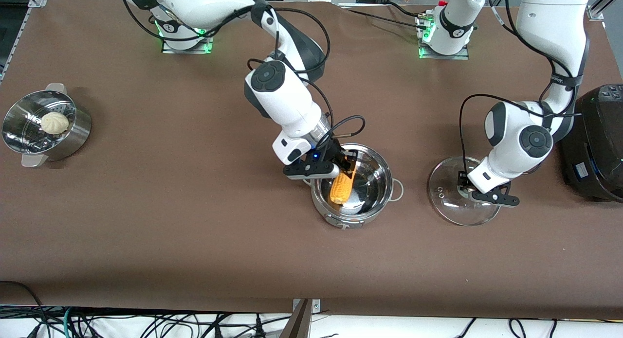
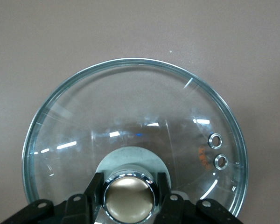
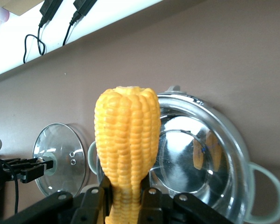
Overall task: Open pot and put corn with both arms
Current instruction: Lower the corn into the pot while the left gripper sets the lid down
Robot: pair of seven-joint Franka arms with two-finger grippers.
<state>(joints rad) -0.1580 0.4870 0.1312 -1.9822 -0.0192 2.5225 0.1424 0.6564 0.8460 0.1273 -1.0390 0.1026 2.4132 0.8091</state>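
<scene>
The pot (image 1: pixel 362 192) sits open near the middle of the desk (image 1: pixel 194 221). The right claw (image 1: pixel 346 167) hangs over it, clamped on one end of the corn (image 1: pixel 340 188), whose free end is still above the rim. Toward the left arm's end, the glass lid (image 1: pixel 450 199) hangs just above the desk beside the pot, the left claw (image 1: pixel 469 186) clamped on its knob (image 2: pixel 128 196).

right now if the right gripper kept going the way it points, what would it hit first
Probably the pot's inner floor: the right gripper, shut on the corn, angles down into the open pot, so the cob's free end would likely touch first. Depth is unclear.
</scene>
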